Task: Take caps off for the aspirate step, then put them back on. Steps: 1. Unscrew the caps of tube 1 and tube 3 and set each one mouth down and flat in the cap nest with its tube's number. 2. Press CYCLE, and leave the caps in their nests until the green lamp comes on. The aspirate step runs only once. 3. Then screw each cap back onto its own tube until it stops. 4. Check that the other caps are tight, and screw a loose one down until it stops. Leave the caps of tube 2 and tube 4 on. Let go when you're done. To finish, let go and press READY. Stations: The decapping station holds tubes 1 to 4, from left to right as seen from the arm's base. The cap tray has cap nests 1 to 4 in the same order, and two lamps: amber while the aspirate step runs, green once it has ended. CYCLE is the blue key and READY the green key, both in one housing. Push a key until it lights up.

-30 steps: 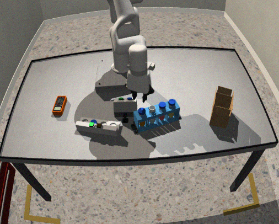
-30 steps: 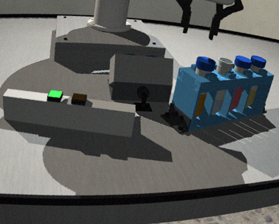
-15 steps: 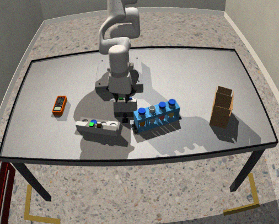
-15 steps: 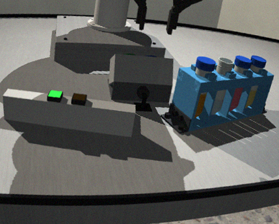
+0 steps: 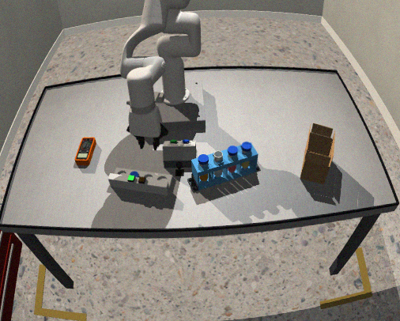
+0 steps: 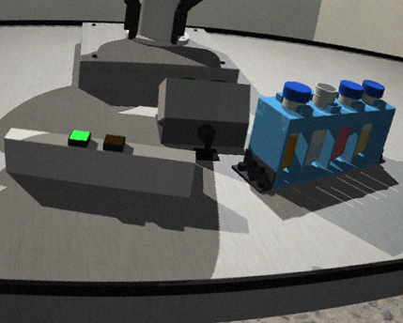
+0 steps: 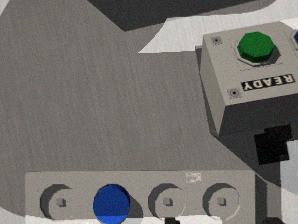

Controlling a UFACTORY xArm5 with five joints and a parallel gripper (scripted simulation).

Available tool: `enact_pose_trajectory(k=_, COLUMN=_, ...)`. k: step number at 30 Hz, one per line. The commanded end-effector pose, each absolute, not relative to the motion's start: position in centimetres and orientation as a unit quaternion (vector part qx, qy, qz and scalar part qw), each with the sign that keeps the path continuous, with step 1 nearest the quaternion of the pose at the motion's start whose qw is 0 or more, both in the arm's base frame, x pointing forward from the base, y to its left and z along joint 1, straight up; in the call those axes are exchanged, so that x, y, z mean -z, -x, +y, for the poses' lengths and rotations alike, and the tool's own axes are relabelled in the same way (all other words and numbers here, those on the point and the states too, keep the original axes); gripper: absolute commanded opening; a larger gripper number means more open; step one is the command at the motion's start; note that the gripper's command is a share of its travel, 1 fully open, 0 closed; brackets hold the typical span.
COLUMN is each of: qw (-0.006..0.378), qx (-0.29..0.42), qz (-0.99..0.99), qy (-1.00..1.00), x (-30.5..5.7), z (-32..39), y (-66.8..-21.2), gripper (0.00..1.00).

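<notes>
The blue rack (image 5: 225, 164) holds four tubes. Three carry blue caps; the second tube from the left in the top view (image 5: 218, 155) is open, also seen in the exterior view (image 6: 325, 91). One blue cap (image 7: 111, 202) lies in the second nest from the left of the grey cap tray (image 5: 140, 179); the other three nests are empty. The tray's green lamp (image 6: 79, 137) is lit and the amber lamp (image 6: 114, 142) is dark. My gripper (image 5: 149, 145) is open and empty. It hangs above the table behind the tray, left of the key housing (image 5: 179, 152). The green READY key (image 7: 256, 46) is unlit.
An orange multimeter (image 5: 84, 150) lies at the left of the table. A cardboard box (image 5: 318, 153) stands at the right. The arm's grey base plate (image 6: 152, 63) lies behind the key housing.
</notes>
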State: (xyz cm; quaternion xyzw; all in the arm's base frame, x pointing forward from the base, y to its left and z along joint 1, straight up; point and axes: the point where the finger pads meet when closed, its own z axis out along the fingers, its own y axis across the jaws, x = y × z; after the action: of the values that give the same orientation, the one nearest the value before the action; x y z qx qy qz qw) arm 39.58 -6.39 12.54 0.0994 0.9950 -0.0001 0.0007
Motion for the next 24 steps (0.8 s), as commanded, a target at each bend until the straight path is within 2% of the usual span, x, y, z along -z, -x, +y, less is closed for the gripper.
enact_pose_trajectory(k=1, qw=0.002, qx=0.000, qz=0.995, qy=-0.098, x=-12.7, z=-8.7, y=-40.0, gripper=0.46)
enact_pose_trajectory(k=9, qw=0.002, qx=0.001, qz=0.995, qy=-0.098, x=-12.7, z=-13.9, y=-40.4, gripper=0.46)
enact_pose_trajectory(k=21, qw=0.002, qx=0.001, qz=0.995, qy=-0.098, x=-12.7, z=-13.9, y=-40.4, gripper=0.46)
enact_pose_trajectory(k=24, qw=0.002, qx=0.001, qz=0.995, qy=-0.098, x=-11.2, z=-13.9, y=-40.4, gripper=0.46)
